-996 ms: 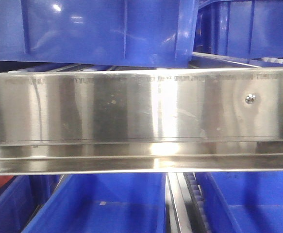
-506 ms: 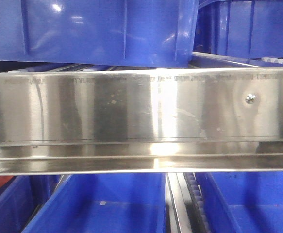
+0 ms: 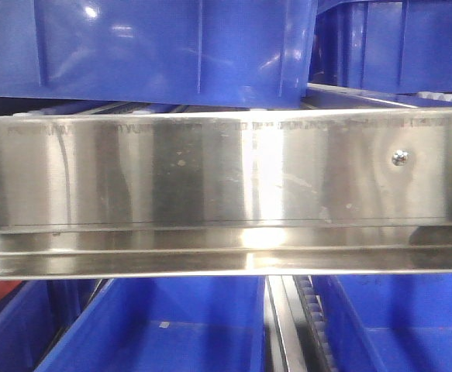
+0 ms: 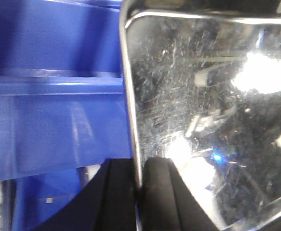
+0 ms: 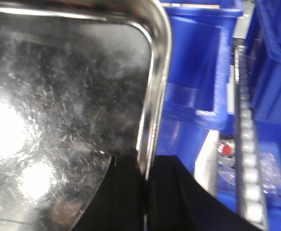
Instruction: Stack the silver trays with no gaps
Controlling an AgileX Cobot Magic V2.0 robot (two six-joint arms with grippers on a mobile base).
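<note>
In the left wrist view a silver tray point(image 4: 203, 96) fills the right side, its mirror base scratched and full of glare. My left gripper point(image 4: 139, 166) is shut on its left rim, one black finger point(image 4: 118, 192) outside and one inside. In the right wrist view a silver tray point(image 5: 58, 96) fills the left side, and my right gripper point(image 5: 145, 166) is shut on its right rim in the same way. Whether both views show one tray, or whether others lie beneath it, I cannot tell. Neither trays nor grippers appear in the front view.
A long steel rail point(image 3: 226, 178) with a screw point(image 3: 399, 157) spans the front view, with blue bins point(image 3: 171, 46) above and below it. Blue bins point(image 4: 53, 96) sit left of the tray. A roller track point(image 5: 248, 159) and a small red object point(image 5: 225, 149) lie to its right.
</note>
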